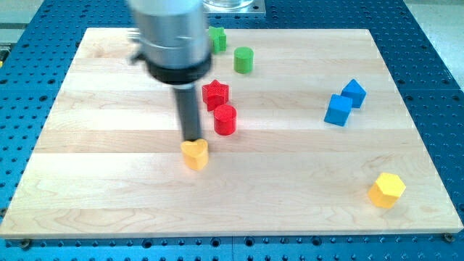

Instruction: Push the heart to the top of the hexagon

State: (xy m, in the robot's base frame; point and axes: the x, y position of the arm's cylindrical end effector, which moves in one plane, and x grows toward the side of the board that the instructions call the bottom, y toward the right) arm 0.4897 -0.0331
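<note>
The yellow heart lies on the wooden board left of centre, toward the view's bottom. The yellow hexagon lies near the view's bottom right corner of the board, far to the right of the heart. My tip is at the heart's top edge, touching or nearly touching it. The dark rod runs up from there to the grey arm end at the view's top.
A red star and a red cylinder sit just right of the rod. A green cylinder and a green block lie near the top. A blue cube and a blue triangular block sit at the right.
</note>
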